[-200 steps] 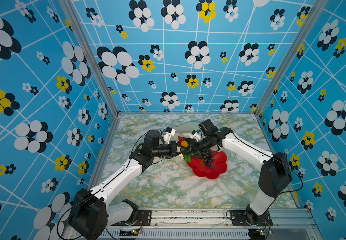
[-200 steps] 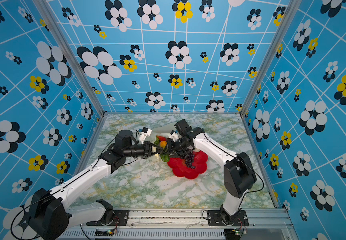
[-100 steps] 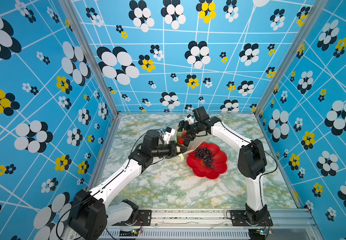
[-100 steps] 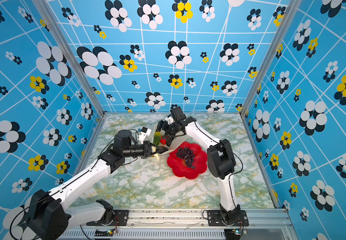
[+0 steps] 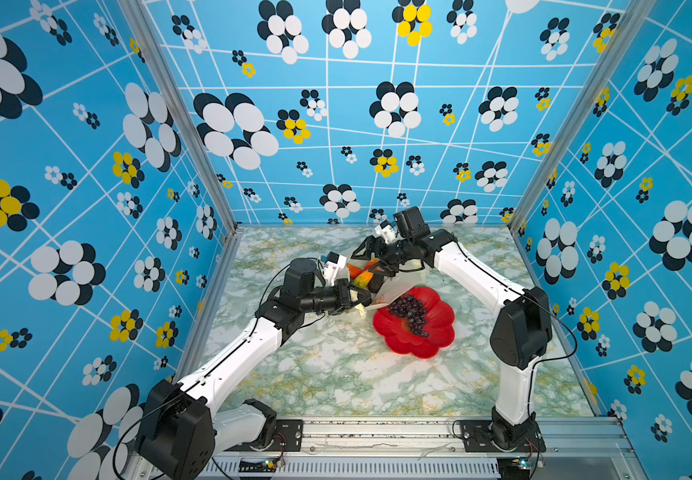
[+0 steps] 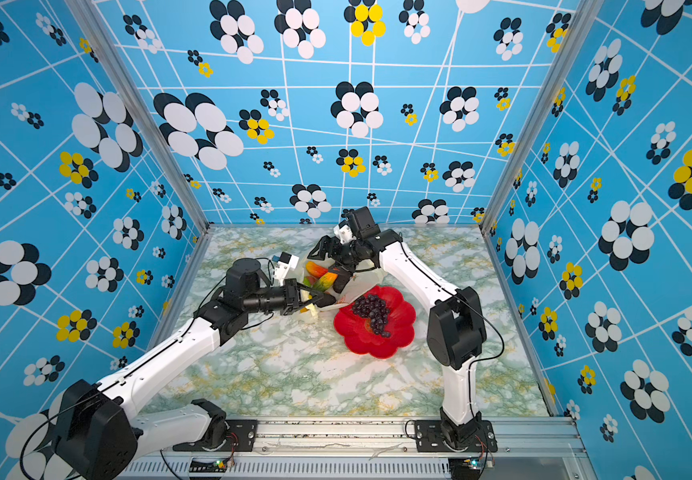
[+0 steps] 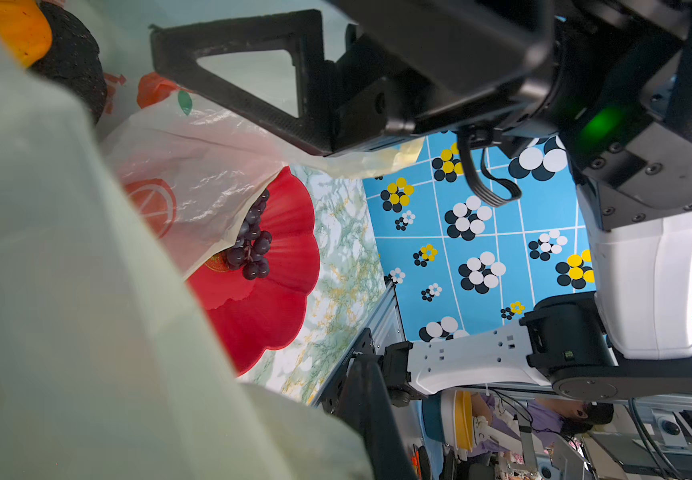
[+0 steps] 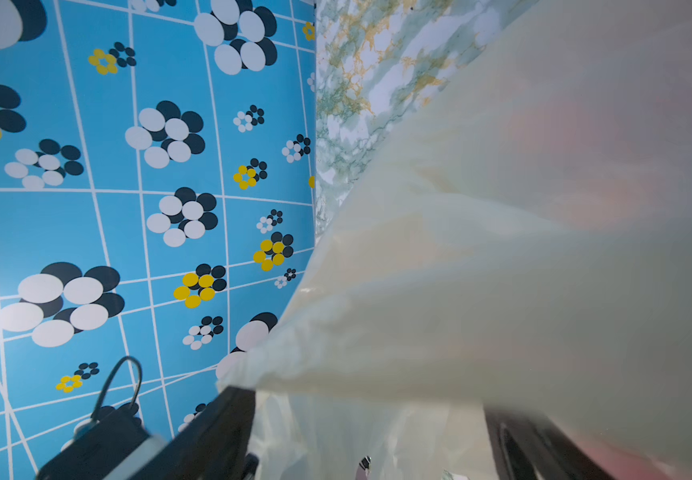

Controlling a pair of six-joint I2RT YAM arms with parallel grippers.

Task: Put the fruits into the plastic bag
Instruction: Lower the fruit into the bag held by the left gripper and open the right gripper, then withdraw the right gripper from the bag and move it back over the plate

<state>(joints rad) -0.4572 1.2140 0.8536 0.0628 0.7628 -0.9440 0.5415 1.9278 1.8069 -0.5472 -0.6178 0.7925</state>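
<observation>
plastic bag [image 8: 543, 249] veils right wrist view | grape bunch [image 7: 252, 249] seemingly half-covered

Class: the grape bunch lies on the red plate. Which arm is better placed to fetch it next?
Probably the right: the right gripper stands open and empty over the plastic bag, near the red plate with the grape bunch. The left gripper is shut on the bag's rim.

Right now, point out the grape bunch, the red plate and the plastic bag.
grape bunch [image 5: 409, 311]: a top view, middle of the cluster.
red plate [image 5: 431, 345]: a top view, bare petal near the rim.
plastic bag [image 7: 207, 174]: left wrist view, crinkled panel over the plate's edge.
</observation>
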